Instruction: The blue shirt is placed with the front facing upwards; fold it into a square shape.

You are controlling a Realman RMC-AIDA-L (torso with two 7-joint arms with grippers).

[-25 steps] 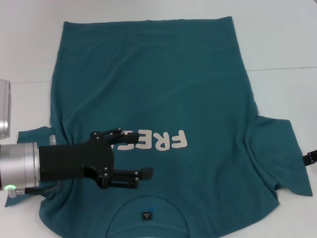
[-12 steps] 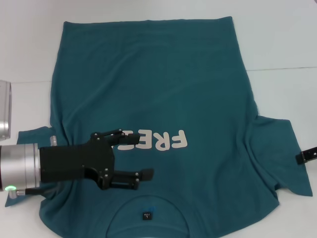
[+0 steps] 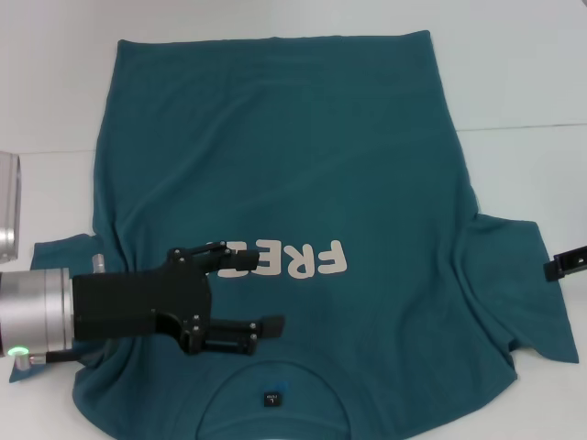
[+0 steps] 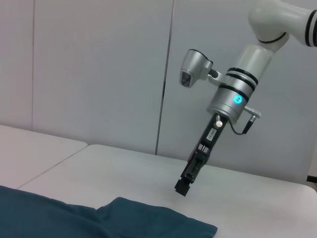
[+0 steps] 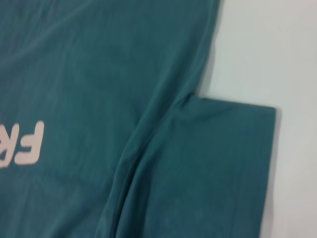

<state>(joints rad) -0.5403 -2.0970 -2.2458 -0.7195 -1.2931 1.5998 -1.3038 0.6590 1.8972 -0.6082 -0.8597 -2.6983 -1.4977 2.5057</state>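
The blue shirt [image 3: 275, 156] lies spread flat on the white table, white letters "FRE" [image 3: 298, 260] facing up, collar and dark neck label [image 3: 271, 399] at the near edge. My left gripper [image 3: 260, 291] hovers open over the chest beside the letters, with nothing between its fingers. Only the tip of my right gripper [image 3: 566, 261] shows at the right edge, beside the right sleeve [image 3: 523, 284]. From the left wrist view, the right gripper [image 4: 184, 184] hangs just above the table past the sleeve [image 4: 158, 220]. The right wrist view looks down on that sleeve [image 5: 218, 163].
White table [image 3: 523, 73] surrounds the shirt, with a seam line [image 3: 523, 126] running off to the right. A silver cylinder [image 3: 7, 206] sits at the left edge. Pale wall panels [image 4: 99, 74] stand behind the table.
The right gripper's tip has crept farther away along the right edge, beside the sleeve. The left gripper has barely shifted and stays open.
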